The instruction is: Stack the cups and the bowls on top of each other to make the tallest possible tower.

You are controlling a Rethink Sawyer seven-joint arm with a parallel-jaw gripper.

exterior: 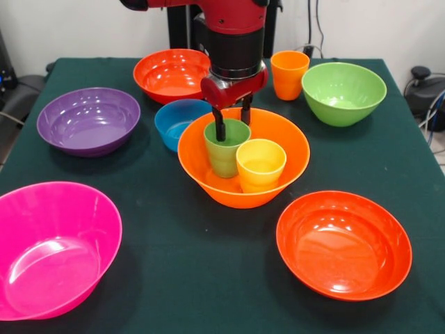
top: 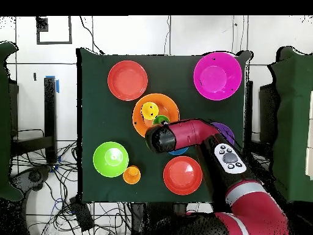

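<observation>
Gripper [exterior: 232,120] straddles the green cup's [exterior: 226,149] rim, jaws open; yellow cup [exterior: 261,165] touches it at 4 o'clock.

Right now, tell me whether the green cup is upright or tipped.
Upright. The green cup stands mouth-up in the light orange bowl beside the yellow cup, with one finger of the hand inside its rim.

Two cups [exterior: 243,156] inside central bowl [exterior: 292,149]
</observation>
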